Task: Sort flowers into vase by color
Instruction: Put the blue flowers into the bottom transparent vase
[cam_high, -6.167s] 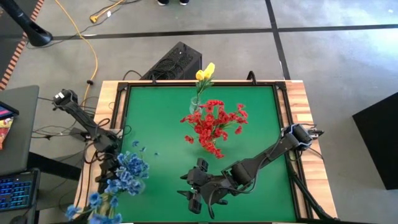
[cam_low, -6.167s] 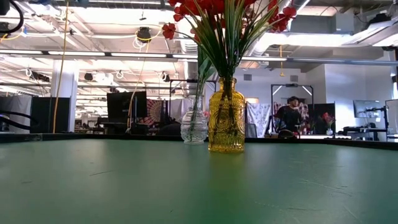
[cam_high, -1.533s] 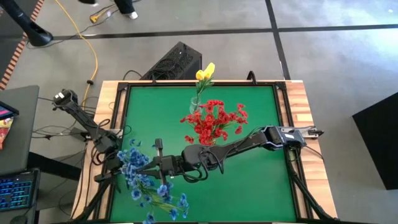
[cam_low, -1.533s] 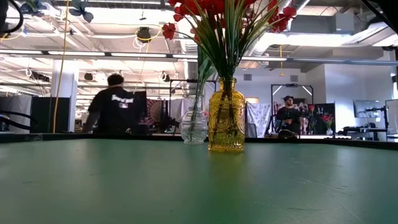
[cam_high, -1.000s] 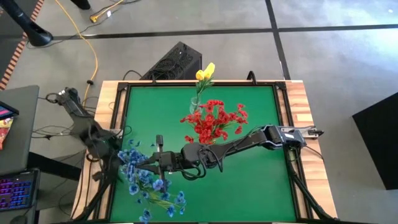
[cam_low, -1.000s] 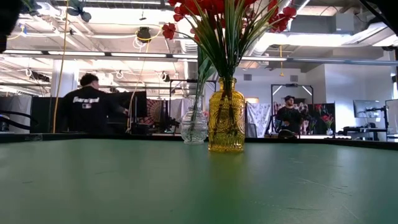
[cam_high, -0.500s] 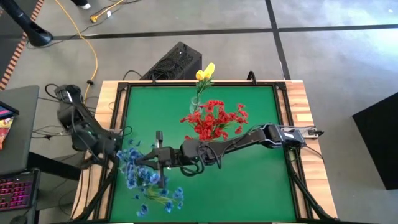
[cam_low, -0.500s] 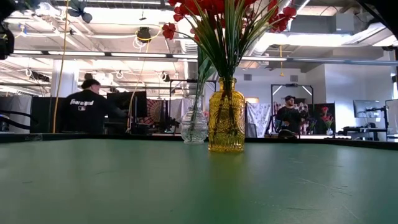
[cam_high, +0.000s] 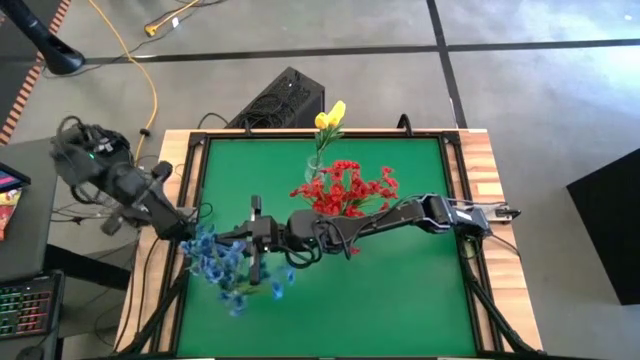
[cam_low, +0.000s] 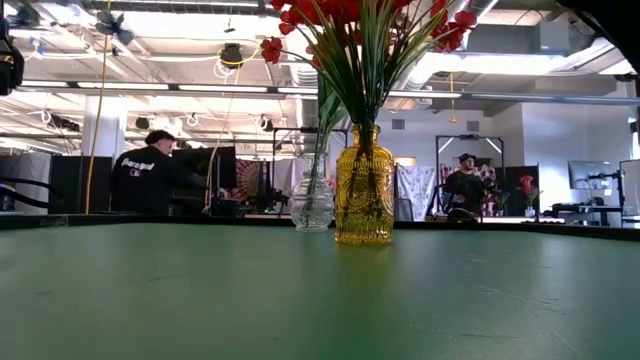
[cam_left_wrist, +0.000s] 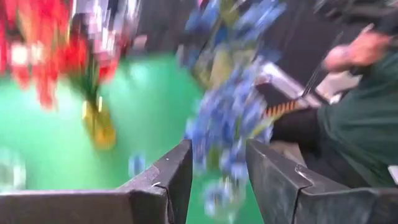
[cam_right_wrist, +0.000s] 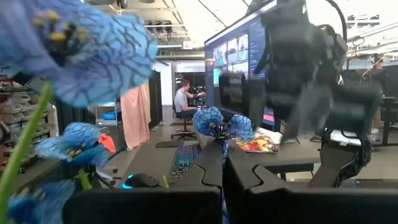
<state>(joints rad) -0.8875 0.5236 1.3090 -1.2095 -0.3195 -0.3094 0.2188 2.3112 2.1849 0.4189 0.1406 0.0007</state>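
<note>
A spray of blue flowers (cam_high: 232, 266) hangs in the air over the table's left near part, with my right gripper (cam_high: 244, 243) shut on it. In the right wrist view one blue bloom (cam_right_wrist: 219, 124) stands just past the fingers. My left gripper (cam_left_wrist: 217, 148) is open at the left edge, with the blue blooms (cam_left_wrist: 233, 118) beyond its fingers; in the high view it (cam_high: 186, 229) is beside the spray. Red flowers (cam_high: 345, 195) stand in a yellow glass vase (cam_low: 364, 190). A yellow flower (cam_high: 330, 115) stands in a clear vase (cam_low: 312, 205) behind it. My right gripper pinches a thin green stem (cam_right_wrist: 222, 167) of the blue flowers between its two shut fingers. The fingers come about level from the table's right. The spray is lifted clear of the table, its blooms spreading toward the left and near edges.
The two vases stand close together at the table's middle and far part. A black frame (cam_high: 482, 170) borders the green mat (cam_high: 420, 300). A black box (cam_high: 280, 98) sits beyond the far edge. People (cam_low: 150, 175) are in the room behind.
My right gripper, now shut on the blue flowers, has carried them a little toward the far edge, and the spray has drawn in from the near edge. My left arm has swung up and back toward the table's left far corner.
</note>
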